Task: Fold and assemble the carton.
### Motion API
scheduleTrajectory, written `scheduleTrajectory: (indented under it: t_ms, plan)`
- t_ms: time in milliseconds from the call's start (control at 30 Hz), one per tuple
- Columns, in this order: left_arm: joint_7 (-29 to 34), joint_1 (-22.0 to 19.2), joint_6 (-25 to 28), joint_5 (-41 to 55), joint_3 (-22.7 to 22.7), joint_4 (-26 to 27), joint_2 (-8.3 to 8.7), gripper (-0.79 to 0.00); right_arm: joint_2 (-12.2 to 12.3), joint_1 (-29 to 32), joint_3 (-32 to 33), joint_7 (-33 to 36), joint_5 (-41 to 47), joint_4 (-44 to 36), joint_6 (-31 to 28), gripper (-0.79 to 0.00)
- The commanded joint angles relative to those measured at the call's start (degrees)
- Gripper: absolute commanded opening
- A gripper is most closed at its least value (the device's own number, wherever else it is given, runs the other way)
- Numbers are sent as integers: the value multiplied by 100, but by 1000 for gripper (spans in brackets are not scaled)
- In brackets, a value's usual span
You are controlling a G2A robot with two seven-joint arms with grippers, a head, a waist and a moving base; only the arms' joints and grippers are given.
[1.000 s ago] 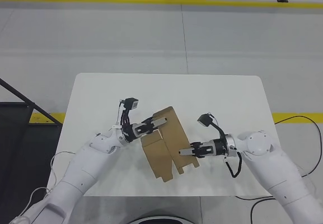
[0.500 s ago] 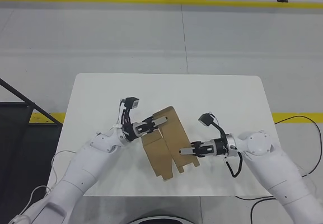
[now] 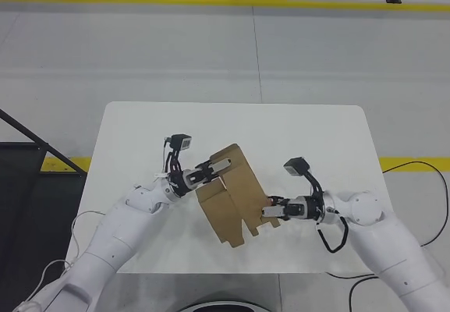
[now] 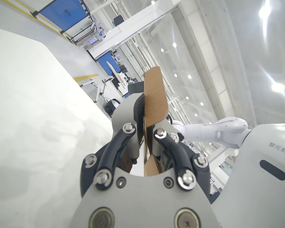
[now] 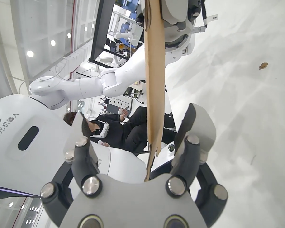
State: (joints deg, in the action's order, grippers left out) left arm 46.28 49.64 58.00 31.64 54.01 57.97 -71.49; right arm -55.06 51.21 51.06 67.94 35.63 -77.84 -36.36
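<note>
Carton [image 3: 236, 195], edge clamped in left gripper [image 3: 221, 167]

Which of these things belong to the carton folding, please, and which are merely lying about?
Job: carton, left claw shut on it, right claw open around its edge, white table.
Lying about: small brown scrap on the table, black cable on the floor.

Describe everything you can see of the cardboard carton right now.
The carton is plain brown cardboard, a flattened, partly folded blank with notched flaps along the edge nearest the robot. It sits tilted over the middle of the white table; whether it rests on the tabletop cannot be told. The left hand is shut on its far flap. The right hand is open, with a flap edge between its spread fingers.
</note>
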Motion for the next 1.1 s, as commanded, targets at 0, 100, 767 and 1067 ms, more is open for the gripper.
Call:
scheduleTrajectory:
  t_ms: [0,100,767,1067]
  plan:
    - [0,2,0,37,-16,17,11,-785,43,38,24,-13,119,-23,-12,0]
    - [0,-1,0,90,-42,40,31,-785,100,78,53,-37,247,-10,-37,0]
    - [-278,250,-294,96,157,509,88,-785,96,345,216,-325,52,-153,73,0]
    - [-500,354,-288,-163,313,601,90,-785,61,476,334,-209,215,-34,-159,-462]
